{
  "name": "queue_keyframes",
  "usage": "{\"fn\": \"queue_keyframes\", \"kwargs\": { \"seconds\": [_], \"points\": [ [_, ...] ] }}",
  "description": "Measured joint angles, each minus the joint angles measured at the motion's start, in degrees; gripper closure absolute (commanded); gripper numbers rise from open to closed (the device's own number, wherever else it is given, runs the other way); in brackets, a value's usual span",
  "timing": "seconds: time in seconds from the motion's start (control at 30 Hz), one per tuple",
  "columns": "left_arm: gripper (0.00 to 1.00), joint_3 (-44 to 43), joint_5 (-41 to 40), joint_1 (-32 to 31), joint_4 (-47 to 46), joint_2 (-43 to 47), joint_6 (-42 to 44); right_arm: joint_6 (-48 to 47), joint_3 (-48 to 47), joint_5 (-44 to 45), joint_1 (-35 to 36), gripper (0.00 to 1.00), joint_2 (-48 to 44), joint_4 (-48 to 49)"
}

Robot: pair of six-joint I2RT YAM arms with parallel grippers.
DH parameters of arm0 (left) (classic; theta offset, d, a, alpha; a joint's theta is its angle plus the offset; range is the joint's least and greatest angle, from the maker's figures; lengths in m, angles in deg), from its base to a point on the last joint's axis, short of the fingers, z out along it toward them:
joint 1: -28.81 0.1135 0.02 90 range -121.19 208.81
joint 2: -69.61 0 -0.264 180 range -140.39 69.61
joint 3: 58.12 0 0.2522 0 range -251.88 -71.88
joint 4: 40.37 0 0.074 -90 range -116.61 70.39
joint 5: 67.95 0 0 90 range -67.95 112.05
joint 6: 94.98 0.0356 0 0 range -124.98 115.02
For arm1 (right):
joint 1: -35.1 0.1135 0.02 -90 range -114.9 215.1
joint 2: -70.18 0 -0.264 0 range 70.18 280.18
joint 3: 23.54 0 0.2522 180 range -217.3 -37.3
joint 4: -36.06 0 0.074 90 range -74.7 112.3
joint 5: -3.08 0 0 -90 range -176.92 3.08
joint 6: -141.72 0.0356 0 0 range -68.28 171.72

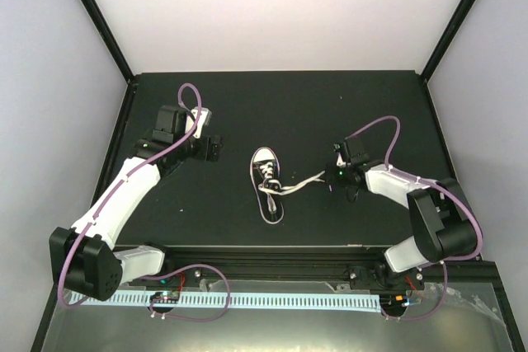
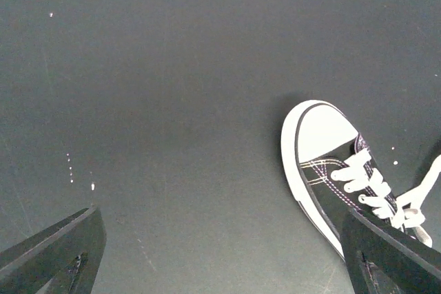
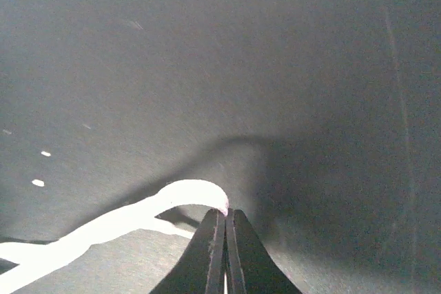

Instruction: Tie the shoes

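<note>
- Sneaker (image 1: 266, 185) sits upright on its sole near the middle of the black table (image 1: 190, 105), between the two arms.
- Long axis runs near-to-far. White toe cap (image 1: 264, 157) points away from the arm bases, heel toward them and angled slightly to the right.
- Laces are loose. One white lace (image 1: 301, 182) trails off the shoe's right side across the table to the right gripper (image 3: 225, 213).
- Right gripper: jaws fully closed, fingers pressed flat together. The lace arcs up off the table and ends right at the fingertips, pinched there, with a thin white sliver showing in the seam between them.
- Right gripper is low over the table, near the shoe on its right, not touching it.
- Left gripper (image 2: 220, 239): jaws spread wide, holding nothing and touching nothing, only bare table between the fingers (image 2: 62, 253).
- Left gripper hangs to the left of the shoe at toe level. In its wrist view the toe end sits just inside the right-hand finger.
- Markings: purple stitching on the black canvas beside the eyelets. Any label or writing is too small to read.
</note>
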Motion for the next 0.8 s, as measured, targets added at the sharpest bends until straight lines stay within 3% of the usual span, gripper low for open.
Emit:
{"fn": "queue_keyframes", "kwargs": {
  "seconds": [0.17, 0.33, 0.37, 0.47, 0.57, 0.7, 0.8],
  "points": [
    [0.05, 0.04, -0.94, 0.0, 0.0, 0.0, 0.0, -2.27, -6.4, -0.02, 0.0, 0.98, -1.81, -1.88],
    [0.05, 0.07, -1.55, 0.0, 0.02, 0.0, 0.0, -4.7, -17.09, 0.0, 0.0, 0.98, 2.12, -1.95],
    [0.05, 0.04, -1.79, 0.0, 0.02, 0.0, 0.02, -4.96, -18.64, 0.0, 0.0, 0.94, 3.69, -1.77],
    [0.04, 0.07, -2.47, 0.0, 0.02, 0.0, 0.15, -5.49, -21.62, -0.24, 0.0, 0.69, 8.83, -1.9],
    [0.04, 0.07, -2.89, 0.0, 0.02, 0.0, 0.35, -5.55, -22.99, -0.33, 0.0, 0.63, 13.2, -2.93],
    [0.04, 0.07, -3.34, 0.0, 0.04, 0.0, 0.42, -6.34, -23.1, 0.31, 0.0, 0.35, 14.4, -5.2],
    [0.04, 0.07, -3.52, 0.0, 0.0, 0.02, 0.39, -7.1, -21.14, 1.53, 0.0, 0.28, 10.49, -6.4]
  ]
}}
